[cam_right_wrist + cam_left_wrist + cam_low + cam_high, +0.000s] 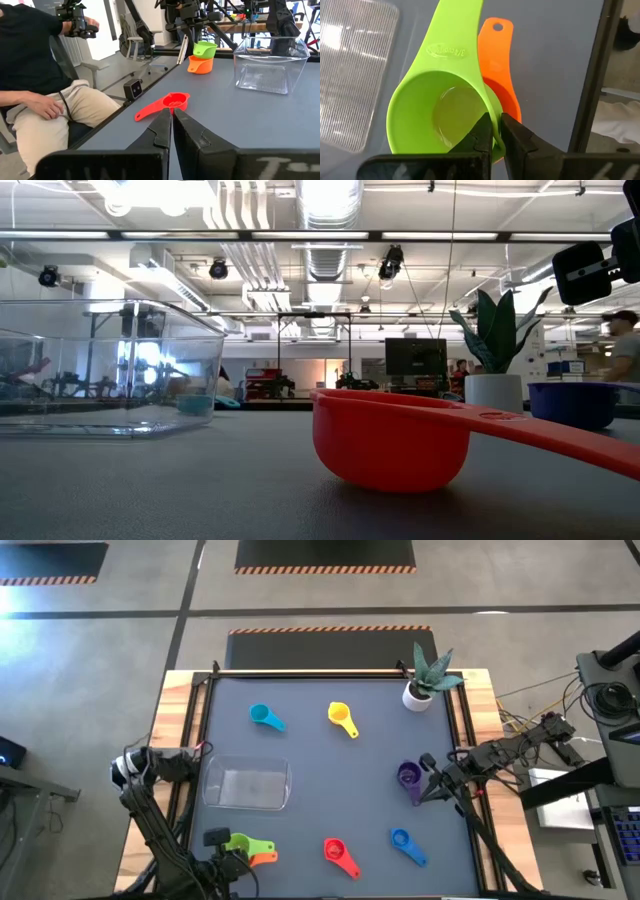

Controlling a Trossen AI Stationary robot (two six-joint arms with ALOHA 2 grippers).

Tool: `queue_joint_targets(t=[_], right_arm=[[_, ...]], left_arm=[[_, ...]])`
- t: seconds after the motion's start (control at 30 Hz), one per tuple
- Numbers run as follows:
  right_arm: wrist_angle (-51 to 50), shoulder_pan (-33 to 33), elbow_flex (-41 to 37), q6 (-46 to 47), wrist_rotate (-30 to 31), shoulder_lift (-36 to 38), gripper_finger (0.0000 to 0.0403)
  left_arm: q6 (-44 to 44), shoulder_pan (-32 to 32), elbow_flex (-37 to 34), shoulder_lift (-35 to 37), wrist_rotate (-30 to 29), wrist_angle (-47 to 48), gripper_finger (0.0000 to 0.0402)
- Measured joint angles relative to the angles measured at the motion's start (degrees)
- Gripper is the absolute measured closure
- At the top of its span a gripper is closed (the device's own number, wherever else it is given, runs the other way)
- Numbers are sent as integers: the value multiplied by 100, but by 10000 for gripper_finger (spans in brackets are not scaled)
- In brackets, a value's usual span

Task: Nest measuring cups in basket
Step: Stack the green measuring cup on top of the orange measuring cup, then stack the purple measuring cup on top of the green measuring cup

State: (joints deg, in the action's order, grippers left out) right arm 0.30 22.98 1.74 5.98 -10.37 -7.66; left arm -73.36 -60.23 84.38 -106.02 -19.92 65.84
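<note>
Left claw (495, 131) is clamped on the rim of the green cup (442, 112), 1 finger inside the bowl and 1 outside, at the near edge of the bench (330, 790). Green cup sits nested in the orange cup (501, 75), whose bowl shows just beneath and beside it; both handles run away from the claw, roughly parallel. Basket (246, 783) lies near this claw, farther out over the bench, empty as far as can be seen. Judgement: the coming move turns on this short offset, and the left arm is clearly the nearer one. Left arm is folded low along the bench's left side, wrist reaching in toward the pair.

Right claw (432, 790) is closed on nothing, hovering beside the purple cup (409, 778) at the bench's right side, arm extended inward. Red cup (167, 104) lies ahead of it in the right wrist view. Blue (403, 842), yellow (341, 717) and cyan (264, 716) cups lie scattered, well apart.
</note>
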Motion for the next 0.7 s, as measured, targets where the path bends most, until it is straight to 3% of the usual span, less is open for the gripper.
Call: queue_joint_targets(t=[0.37, 0.7], right_arm=[[0, -2, 0, 0, 0, 0, 394], [-1, -1, 0, 0, 0, 0, 394]], left_arm=[[-78, 0, -288, 4, 204, -583, 333], [111, 0, 48, 4, 242, -273, 247]])
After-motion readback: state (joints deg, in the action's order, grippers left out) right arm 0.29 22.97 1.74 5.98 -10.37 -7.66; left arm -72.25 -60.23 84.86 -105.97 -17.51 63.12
